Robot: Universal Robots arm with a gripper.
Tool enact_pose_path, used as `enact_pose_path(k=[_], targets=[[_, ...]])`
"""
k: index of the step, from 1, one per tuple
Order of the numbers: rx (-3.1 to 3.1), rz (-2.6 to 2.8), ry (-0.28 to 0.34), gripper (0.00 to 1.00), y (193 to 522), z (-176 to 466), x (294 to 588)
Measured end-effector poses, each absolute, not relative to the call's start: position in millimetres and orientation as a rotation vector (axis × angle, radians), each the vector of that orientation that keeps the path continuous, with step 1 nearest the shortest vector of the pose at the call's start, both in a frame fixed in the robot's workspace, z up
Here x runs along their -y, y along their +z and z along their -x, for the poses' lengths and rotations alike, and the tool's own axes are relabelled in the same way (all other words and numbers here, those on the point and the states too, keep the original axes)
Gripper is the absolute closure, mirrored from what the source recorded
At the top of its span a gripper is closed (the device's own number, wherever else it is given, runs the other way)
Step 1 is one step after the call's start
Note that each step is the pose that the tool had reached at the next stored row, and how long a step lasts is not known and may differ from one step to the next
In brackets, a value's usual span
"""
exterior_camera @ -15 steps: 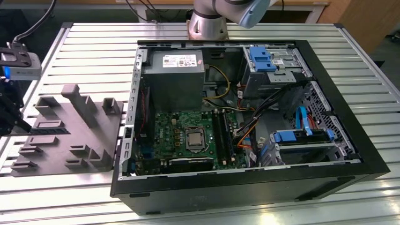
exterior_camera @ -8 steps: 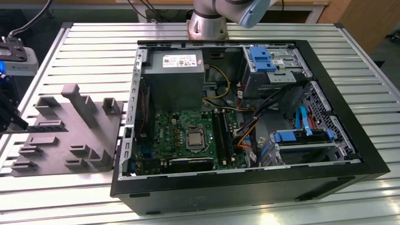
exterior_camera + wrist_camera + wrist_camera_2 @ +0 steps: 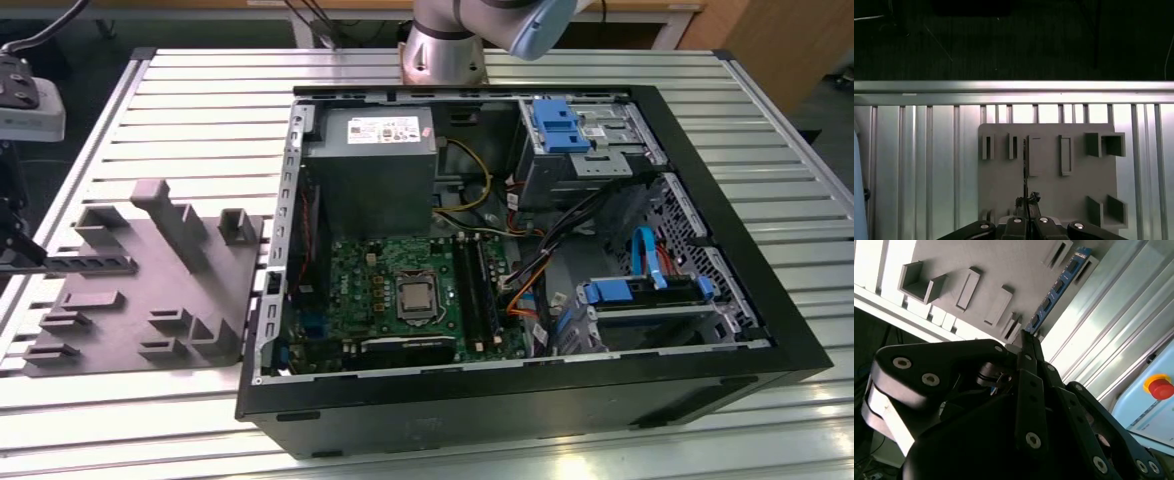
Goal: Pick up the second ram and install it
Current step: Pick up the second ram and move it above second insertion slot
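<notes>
My gripper [image 3: 1027,340] is shut on a blue ram stick [image 3: 1054,292], which juts straight out from the fingertips over the grey holder block [image 3: 1004,270]. The first wrist view shows the ram [image 3: 1025,167] edge-on as a thin dark line above the holder block [image 3: 1049,200], with the gripper [image 3: 1026,202] just behind it. In the exterior view the gripper [image 3: 11,240] is at the far left edge, holding the ram [image 3: 91,264] level above the holder block [image 3: 147,290]. The motherboard's ram slots [image 3: 470,295] lie inside the open computer case [image 3: 534,390].
The case holds a grey power supply [image 3: 371,160], a processor socket [image 3: 414,297], blue drive brackets [image 3: 561,128] and loose cables [image 3: 527,290]. The arm's base [image 3: 447,45] stands behind the case. A red stop button [image 3: 1160,386] sits on a light blue panel.
</notes>
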State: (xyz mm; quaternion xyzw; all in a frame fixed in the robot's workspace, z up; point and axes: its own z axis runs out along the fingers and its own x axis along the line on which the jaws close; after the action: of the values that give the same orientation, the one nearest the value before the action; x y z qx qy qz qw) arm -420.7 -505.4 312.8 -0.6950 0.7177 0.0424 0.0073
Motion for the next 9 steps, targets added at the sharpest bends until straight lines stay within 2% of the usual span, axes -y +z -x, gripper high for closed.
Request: enact_pose_path(k=[9], targets=[[-2.244, 2.173, 0.133, 0.88, 331.6, 420.7, 505.4]])
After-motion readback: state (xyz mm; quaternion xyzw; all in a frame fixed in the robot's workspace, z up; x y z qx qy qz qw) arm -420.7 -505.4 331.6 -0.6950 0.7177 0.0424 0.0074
